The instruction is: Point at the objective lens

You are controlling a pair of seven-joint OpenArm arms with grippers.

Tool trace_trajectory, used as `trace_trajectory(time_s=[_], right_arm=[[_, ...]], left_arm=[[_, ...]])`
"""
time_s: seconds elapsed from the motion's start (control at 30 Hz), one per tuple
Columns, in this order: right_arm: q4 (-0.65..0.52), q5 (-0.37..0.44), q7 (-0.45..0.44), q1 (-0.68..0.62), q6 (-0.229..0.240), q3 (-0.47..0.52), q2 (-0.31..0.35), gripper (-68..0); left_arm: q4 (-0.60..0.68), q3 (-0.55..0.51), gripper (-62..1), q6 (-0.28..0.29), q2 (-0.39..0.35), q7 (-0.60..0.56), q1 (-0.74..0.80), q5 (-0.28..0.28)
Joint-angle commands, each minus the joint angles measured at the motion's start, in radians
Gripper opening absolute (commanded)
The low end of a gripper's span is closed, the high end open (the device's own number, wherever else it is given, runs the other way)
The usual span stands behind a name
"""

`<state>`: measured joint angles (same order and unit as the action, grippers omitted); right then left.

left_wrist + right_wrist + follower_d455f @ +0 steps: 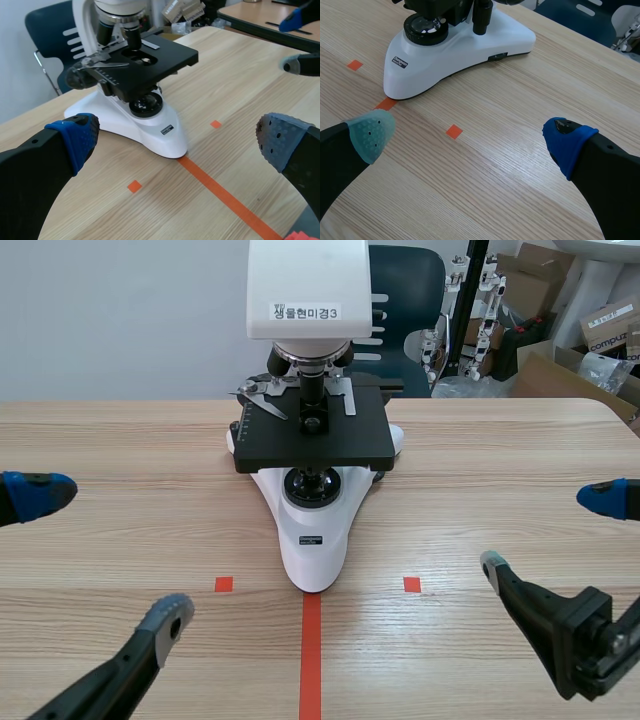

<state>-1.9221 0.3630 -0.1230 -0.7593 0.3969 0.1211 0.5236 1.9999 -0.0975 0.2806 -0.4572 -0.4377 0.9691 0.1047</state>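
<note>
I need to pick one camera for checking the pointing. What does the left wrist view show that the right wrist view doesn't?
Only the left wrist view shows the objective lenses above the top of the black stage, and the right pincer across the table. Only the right wrist view shows a small black fitting on the side of the white base. Both show that base, its round light port and orange tape marks; the left pincer and the right pincer each stand open in their own view.
</note>
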Motion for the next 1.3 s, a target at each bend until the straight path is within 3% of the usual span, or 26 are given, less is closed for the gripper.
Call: trace_trajectory(time_s=[0.0, 0.2, 1.27], right_arm=[[-0.011, 0.010, -0.015, 0.011, -0.007, 0.002, 0.008, -1.0], [-0.011, 0.010, -0.015, 0.011, -0.007, 0.002, 0.008, -1.0], [-0.011, 0.010, -0.015, 0.011, -0.007, 0.002, 0.008, -1.0]], left_arm=[[0.011, -0.024, 1.4, -0.004, -0.001, -0.014, 0.000, 0.031], [0.011, -0.049, 1.4, 0.002, -0.001, -0.015, -0.003, 0.088], [0.011, -0.049, 1.4, 0.002, -0.001, -0.006, -0.003, 0.086]])
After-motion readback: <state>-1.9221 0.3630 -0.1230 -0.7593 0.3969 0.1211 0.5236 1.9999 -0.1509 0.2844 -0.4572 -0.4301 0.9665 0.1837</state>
